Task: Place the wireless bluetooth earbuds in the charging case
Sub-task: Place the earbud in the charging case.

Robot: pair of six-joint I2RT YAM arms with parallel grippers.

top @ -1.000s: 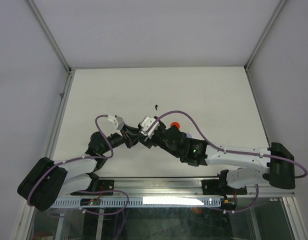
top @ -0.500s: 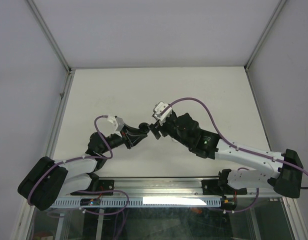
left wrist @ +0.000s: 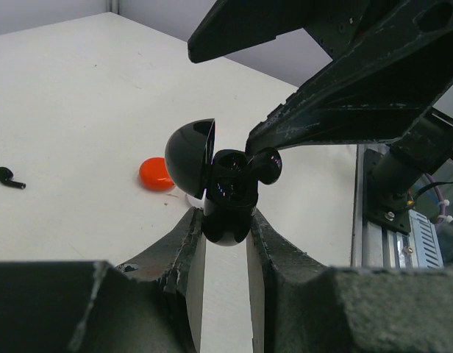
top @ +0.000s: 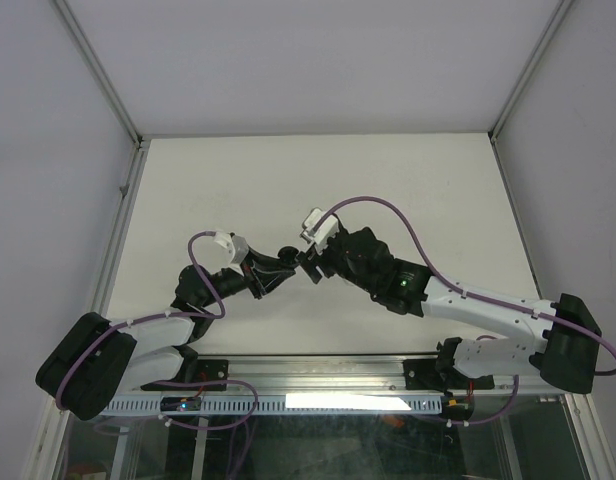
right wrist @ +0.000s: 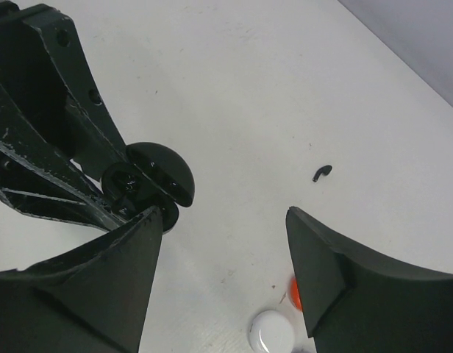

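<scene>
Left fingers [left wrist: 191,246] clamped on open black charging case [left wrist: 230,202]. Right fingers [right wrist: 123,257] spread wide, empty.

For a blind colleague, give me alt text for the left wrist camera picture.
The left gripper pinches a round black charging case, lid open, a black earbud poking out. The right gripper, open, juts in from upper right; a red disc and a loose black earbud lie on the white table.
</scene>
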